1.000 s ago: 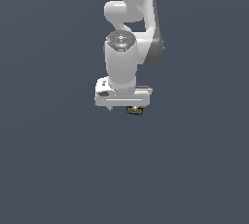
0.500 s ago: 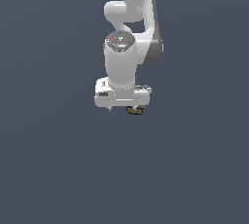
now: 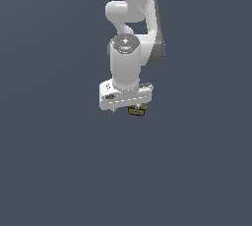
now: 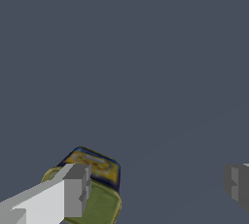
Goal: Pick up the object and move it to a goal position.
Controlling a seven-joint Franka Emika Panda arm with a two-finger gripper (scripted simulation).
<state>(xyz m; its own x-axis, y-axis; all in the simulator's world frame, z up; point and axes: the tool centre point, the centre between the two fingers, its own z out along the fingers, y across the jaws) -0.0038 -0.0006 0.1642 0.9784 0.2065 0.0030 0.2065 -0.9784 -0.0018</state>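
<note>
Exterior view shows my white arm (image 3: 132,33) reaching down over the plain grey floor (image 3: 54,171). My gripper (image 4: 155,186) stands wide open, fingers well apart. The block (image 4: 95,179) sits just beside one finger (image 4: 73,189), not between the two.

The white arm hangs down from the top of the exterior view, wrist vertical, its end effector (image 3: 129,108) pointing straight down. In the wrist view the two grey fingertips (image 4: 77,190) stand wide apart (one sits at the frame's edge), with nothing clamped between them.
</note>
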